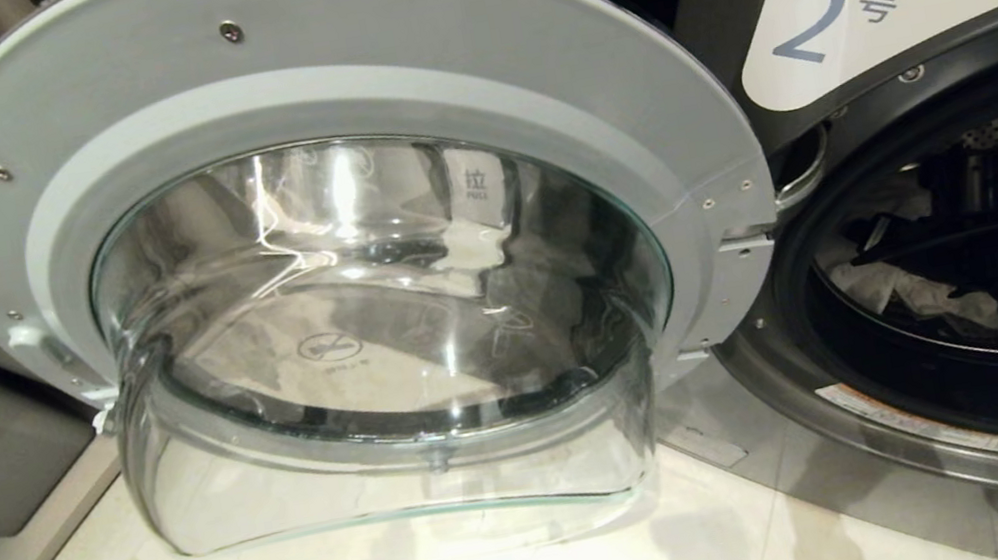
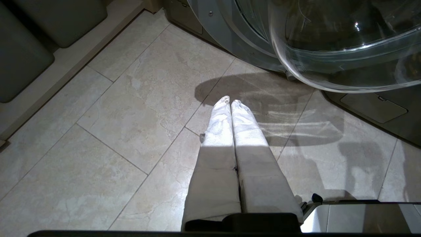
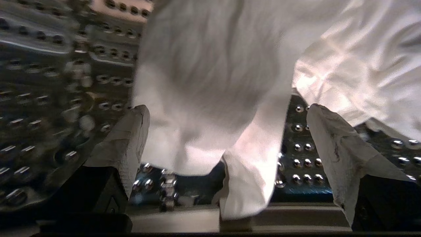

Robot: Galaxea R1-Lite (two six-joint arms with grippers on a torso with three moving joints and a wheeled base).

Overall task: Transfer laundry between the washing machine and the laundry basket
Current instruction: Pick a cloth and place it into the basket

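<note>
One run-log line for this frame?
right pincer: open, in drum at white cloth | left pincer: shut, parked over floor | door: open

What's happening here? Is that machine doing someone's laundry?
Pretty much. The washing machine's door hangs wide open, and the robot's right gripper is reaching inside the drum, fingers spread wide around a white garment but not yet closed on it. More white cloth lies in the drum opening. The left gripper is shut and empty, parked over the tiled floor beside the door. Grey laundry baskets are in view.
</note>
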